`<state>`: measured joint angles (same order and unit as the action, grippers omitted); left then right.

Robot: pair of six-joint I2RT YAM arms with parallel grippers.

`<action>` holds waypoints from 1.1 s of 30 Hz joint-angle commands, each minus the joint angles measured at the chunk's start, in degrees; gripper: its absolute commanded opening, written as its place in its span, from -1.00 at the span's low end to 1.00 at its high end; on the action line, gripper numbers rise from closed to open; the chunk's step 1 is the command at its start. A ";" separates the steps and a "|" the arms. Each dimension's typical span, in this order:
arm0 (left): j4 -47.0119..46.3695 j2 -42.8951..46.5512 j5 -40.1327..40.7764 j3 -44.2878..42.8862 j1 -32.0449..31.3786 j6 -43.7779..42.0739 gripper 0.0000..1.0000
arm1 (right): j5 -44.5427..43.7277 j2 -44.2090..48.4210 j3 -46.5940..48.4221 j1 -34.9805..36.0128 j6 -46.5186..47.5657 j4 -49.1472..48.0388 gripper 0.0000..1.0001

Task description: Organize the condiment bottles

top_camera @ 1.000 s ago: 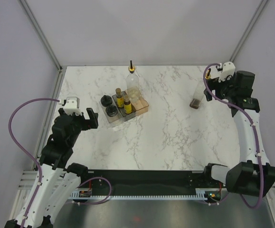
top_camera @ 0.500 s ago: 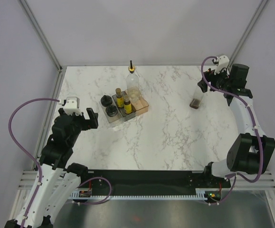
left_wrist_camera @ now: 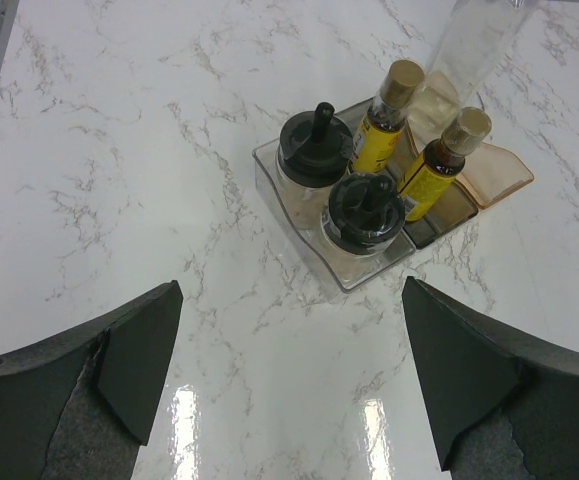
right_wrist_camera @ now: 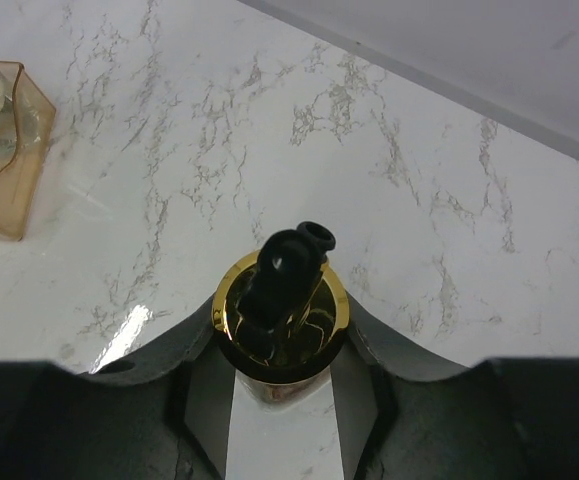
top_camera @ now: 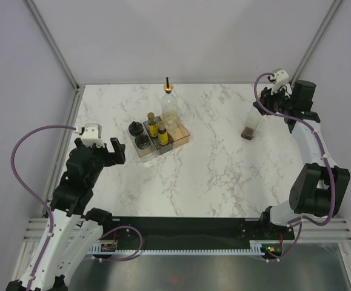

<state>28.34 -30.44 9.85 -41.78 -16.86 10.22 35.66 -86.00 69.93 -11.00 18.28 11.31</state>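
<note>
A tall clear bottle with a gold pourer spout stands on the marble at the far right. My right gripper is shut on its neck just under the gold collar. Another tall bottle stands in the orange bin. Two small yellow bottles sit in the grey bin, and two black-lidded jars in the clear bin. My left gripper hangs open, near and left of the bins, holding nothing.
The three bins stand side by side at the table's middle left. The back wall and its metal frame post rise close behind the right arm. The orange bin's corner shows at the left of the right wrist view.
My right gripper has moved in over the tall right-hand bottle and closed on its neck. The left arm has not moved.
</note>
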 commanded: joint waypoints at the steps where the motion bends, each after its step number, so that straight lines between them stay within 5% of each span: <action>1: -2.23 0.03 -0.62 0.38 -0.19 -1.60 0.99 | 3.10 2.41 1.17 0.11 2.19 -2.08 -1.00; 7: -2.23 0.03 -0.44 0.47 -0.10 -1.60 1.00 | 1.96 8.64 1.96 3.88 -2.01 0.55 -1.00; 16: -2.15 -0.33 0.35 0.56 -0.19 -1.60 1.00 | -8.50 13.66 3.89 23.89 -8.70 3.54 -1.00; 33: -1.79 -1.56 2.11 0.47 -0.19 -1.69 0.99 | -1.56 -5.66 27.17 40.53 -1.06 4.25 -1.00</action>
<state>28.34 -31.73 10.46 -41.78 -16.86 10.22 31.79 -89.73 91.31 28.60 14.37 20.45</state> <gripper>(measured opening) 0.994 0.455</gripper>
